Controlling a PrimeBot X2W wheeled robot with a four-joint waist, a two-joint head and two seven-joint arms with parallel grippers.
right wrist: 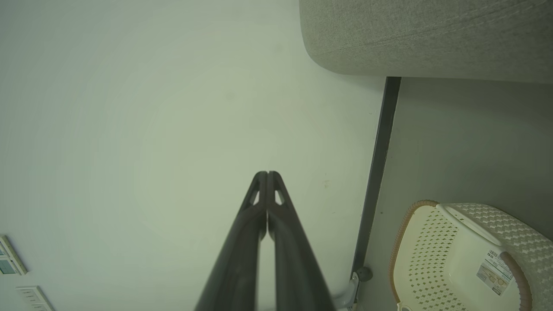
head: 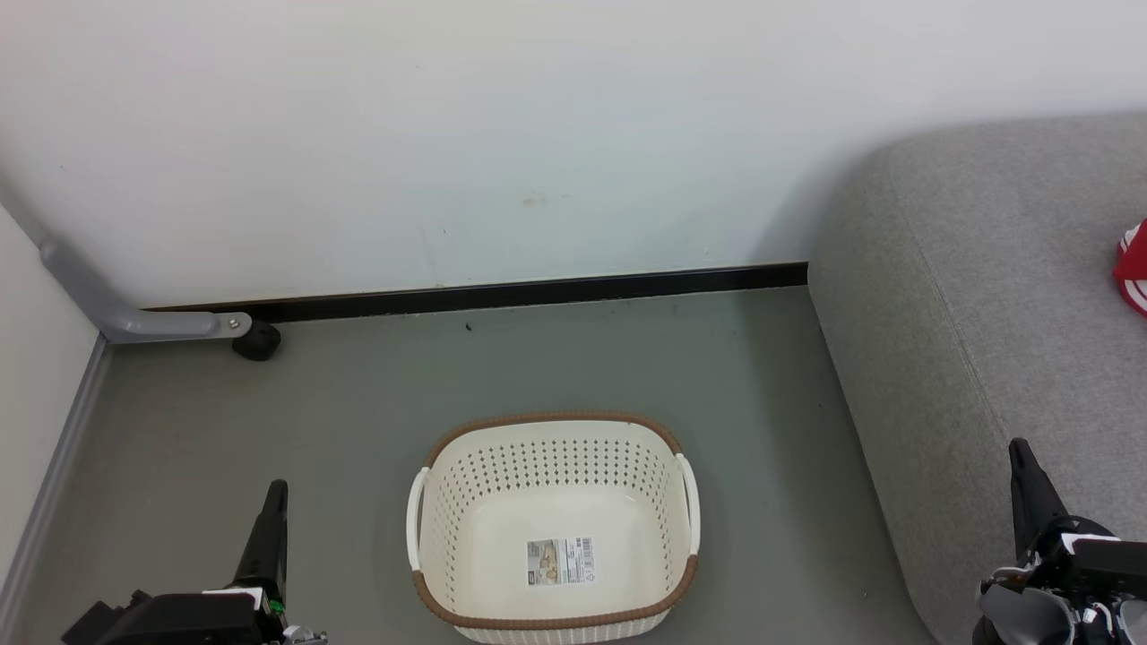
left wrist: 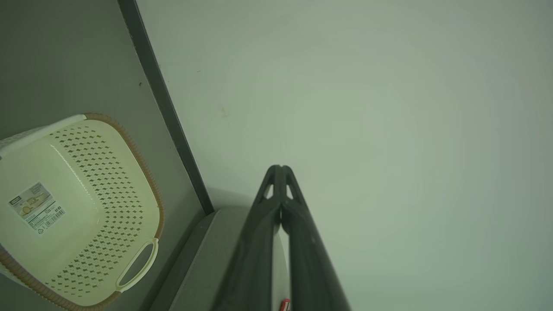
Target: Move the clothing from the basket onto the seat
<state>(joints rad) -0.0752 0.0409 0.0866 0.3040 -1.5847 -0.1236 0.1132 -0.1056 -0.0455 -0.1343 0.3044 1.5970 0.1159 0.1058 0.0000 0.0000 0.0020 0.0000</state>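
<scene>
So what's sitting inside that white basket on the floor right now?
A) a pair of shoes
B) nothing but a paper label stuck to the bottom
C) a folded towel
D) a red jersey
B: the basket has a bare bottom with just its paper label on it, while a bit of red clothing lies over on the grey seat.
</scene>
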